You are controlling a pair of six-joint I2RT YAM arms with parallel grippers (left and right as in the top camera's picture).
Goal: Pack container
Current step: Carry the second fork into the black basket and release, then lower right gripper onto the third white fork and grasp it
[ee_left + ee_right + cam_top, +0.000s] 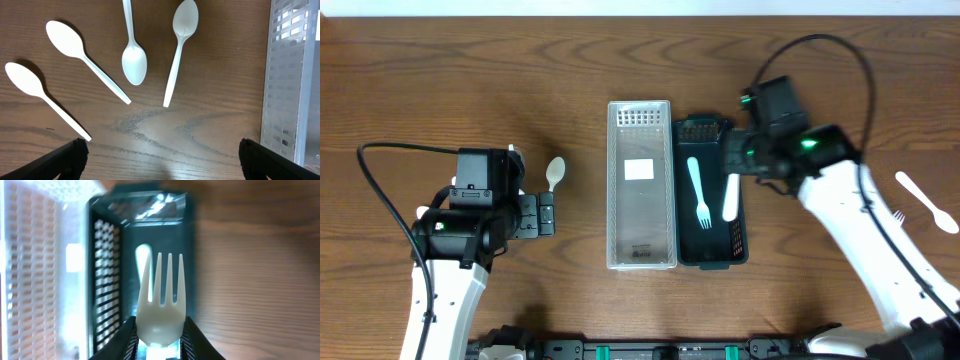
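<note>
The right gripper [159, 342] was closed on a white plastic fork [160, 300], held over the dark green slotted plastic bin [712, 250] — a pale blue plastic fork [698, 192] lay inside. The left gripper [162, 162] hung wide open, empty, above four white plastic spoons [134, 62].

Even bright light — blurry right-wrist background
</note>
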